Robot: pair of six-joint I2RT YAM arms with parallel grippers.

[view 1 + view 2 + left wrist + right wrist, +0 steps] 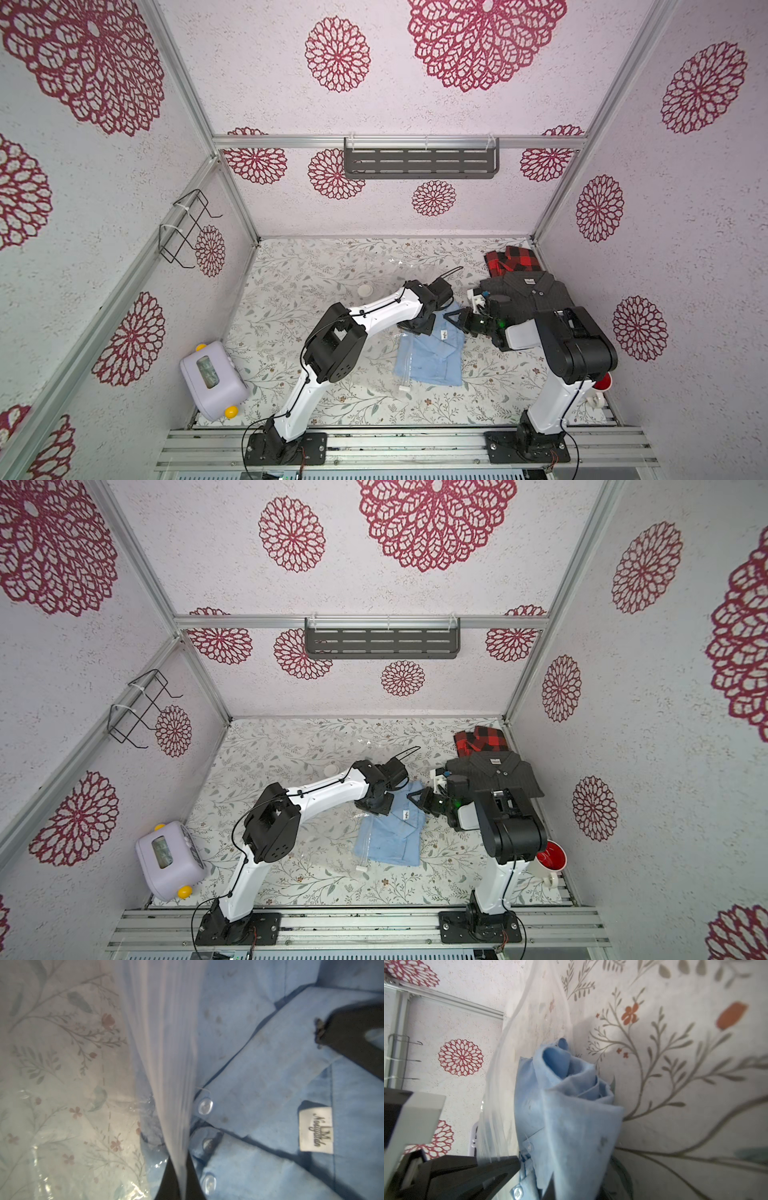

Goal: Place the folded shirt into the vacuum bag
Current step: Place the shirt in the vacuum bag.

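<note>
Left gripper point(410, 329) pinches the vacuum bag point(162, 1053) film up; right gripper point(454, 319) clamps the folded shirt point(432, 357) at its collar, with the bag interior toward the table's left edge.

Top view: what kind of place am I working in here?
Probably a staged home-style test booth, not a real room: wallpapered panels on a bare aluminium frame, a floral-cloth table, and a slotted mounting rail along the front edge.
</note>
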